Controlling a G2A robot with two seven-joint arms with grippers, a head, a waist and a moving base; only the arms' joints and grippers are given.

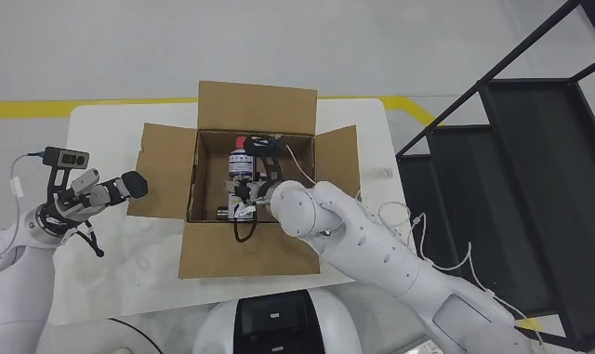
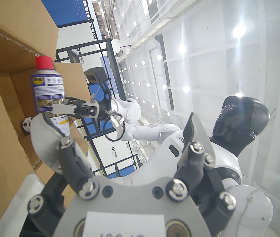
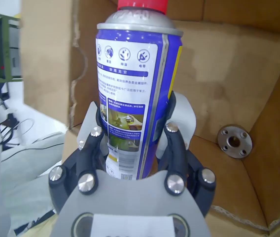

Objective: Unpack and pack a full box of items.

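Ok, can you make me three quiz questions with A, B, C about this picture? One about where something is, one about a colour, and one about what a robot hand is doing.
1. Where is the round grey metal flange?
A) on the floor of the brown cardboard box
B) on a box flap
C) on top of the can

2. What colour is the cap of the blue spray can?
A) green
B) red
C) yellow

3. What are the fingers of the left gripper doing?
A) shut on the can
B) shut on a box flap
C) open, holding nothing

Answers:
1 A: it lies in a corner of the box floor.
2 B: the cap is bright red.
3 C: its fingers stand apart with nothing between them; it is the right gripper that holds the can.
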